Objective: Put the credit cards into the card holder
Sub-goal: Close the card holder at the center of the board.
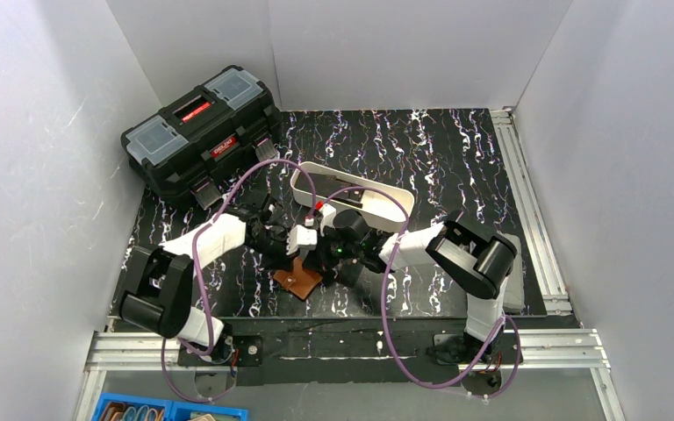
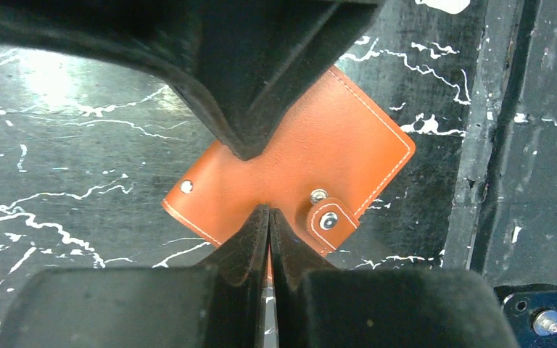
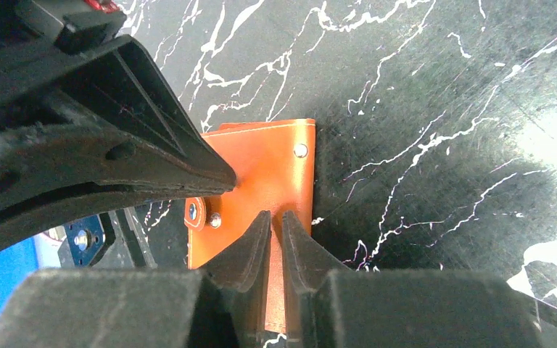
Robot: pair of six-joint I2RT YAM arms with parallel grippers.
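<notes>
1. The left claw (image 2: 269,214) is pressing its tips together, fully closed, at the 6 o'clock edge of the card holder (image 2: 319,145). An orange sliver is showing between the fingers, but we cannot tell whether any leather is actually being pinched.
2. The right claw (image 3: 275,217) is standing at a narrow slit over the same holder, with orange showing through the gap. We cannot tell whether it is gripping or merely hovering.
3. Seen from overhead, the holder is lying flat and folded on the marbled table (image 1: 456,158) between the two wrists, at 7 o'clock from the white tray (image 1: 384,189). We are not making out the credit cards clearly, though a dark flat shape (image 1: 348,203) in the tray may be them.
4. The strap tab (image 2: 330,220) is sitting just beside the left tips at 3 o'clock. Its snap looks to be off the stud (image 2: 319,194), so we are judging the step in hand to be opening the cover.
5. To do it well, we are advising that one claw pin the lower leaf against the table while the other takes only the top leaf by its free edge. It should swing that leaf over in an arc, not pull it straight up.
6. The two claws are working almost tip to tip, so we are recommending slow, small moves. The likely failures are a bumped finger, or a grip on both leaves that is lifting the whole holder shut.
</notes>
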